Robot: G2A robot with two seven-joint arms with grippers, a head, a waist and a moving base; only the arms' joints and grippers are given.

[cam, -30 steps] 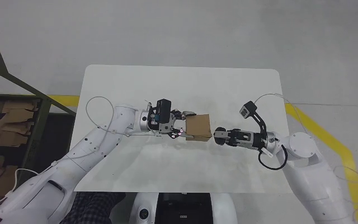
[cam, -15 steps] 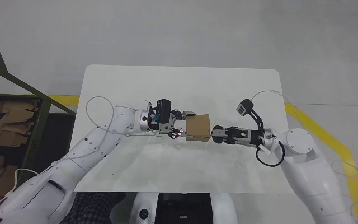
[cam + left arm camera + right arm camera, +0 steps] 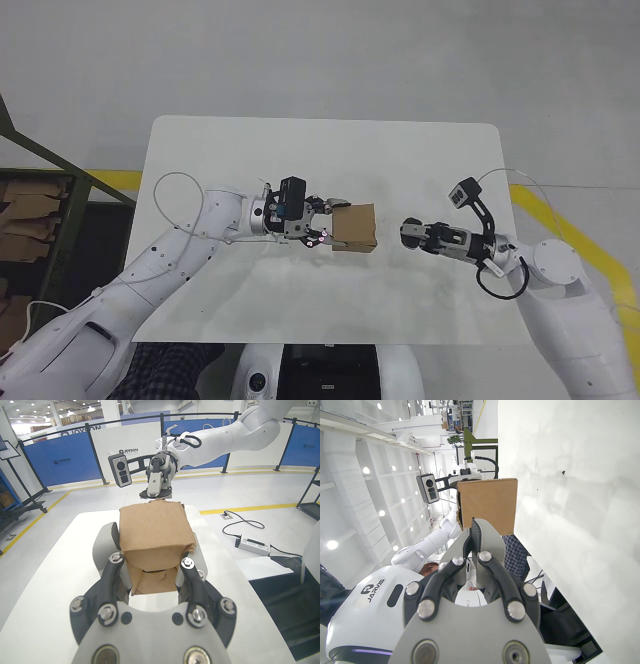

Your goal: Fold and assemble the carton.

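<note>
Since half a second ago my right claw (image 3: 407,232) has backed off from the carton (image 3: 354,227), where it was pressed against the end wall, and there is now a clear gap between them; my left claw (image 3: 322,222) and the carton have not shifted. The left claw is closed on the carton's near end, its fingers (image 3: 187,563) set one on each side of the cardboard, about as far apart as the box is wide. The carton is held near the middle of the tabletop (image 3: 420,160), well above it. My right claw (image 3: 473,532) is fully closed, pads pressed together with nothing between them, and pointed at the carton's (image 3: 487,505) far wall. From my left wrist the carton (image 3: 153,527) looks squared up on top, but the end facing me is not closed: a flap hangs down over an open mouth, and the edges are ragged. I judge the main risk to be that flap springing back now that nothing presses on the other end. If my right claw comes in again off centre, it could swing the box around in my left grip or dent the wall. My hold is on thin, worn cardboard, so a tighter squeeze could crush it and a looser one could let the box slide out.
</note>
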